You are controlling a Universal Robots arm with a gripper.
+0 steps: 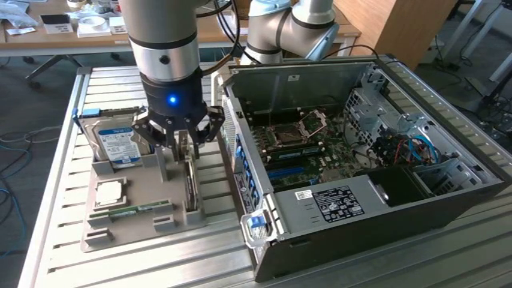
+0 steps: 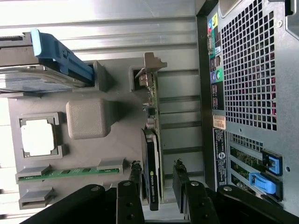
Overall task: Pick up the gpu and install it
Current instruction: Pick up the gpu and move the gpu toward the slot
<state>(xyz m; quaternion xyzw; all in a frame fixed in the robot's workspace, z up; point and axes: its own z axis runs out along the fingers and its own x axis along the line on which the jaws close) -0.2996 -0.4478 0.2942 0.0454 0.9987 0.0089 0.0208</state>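
Gripper (image 1: 186,146) (image 2: 157,166) is hanging straight down over the grey parts tray (image 1: 136,180) (image 2: 117,140). Its jaws are sitting moderately apart, one on each flat face of the gpu (image 1: 191,183) (image 2: 152,140). In the wrist view a gap is showing between the card and the fingers (image 2: 135,179), so the jaws are straddling it, not clamping. Nothing is being held.

The gpu is standing on its long edge in a slot of the tray, on the side nearest the computer case (image 1: 376,174). Its silver bracket (image 2: 149,65) is pointing away from the gripper. Standing it up like that is probably leaving both faces free for a pinch from above.

The other parts are sitting in their own tray pockets:
- The hard drive (image 1: 117,143) (image 2: 42,77) is upright in its end slot, with a blue rail (image 2: 63,53) on it.
- The processor chip (image 1: 110,193) (image 2: 39,136) is lying flat.
- The memory stick (image 1: 132,210) (image 2: 70,173) is lying in its groove.

All three are apart from the jaws.

The tray is resting on the slatted metal worktop (image 1: 56,240), just beside the case. The case is lying on its side with the panel off, so the motherboard (image 1: 308,147) is facing up, likely so a card can go in from above. The case's perforated rear panel (image 2: 247,70) is facing the tray. The gpu is not yet lifted, and installation is not started.
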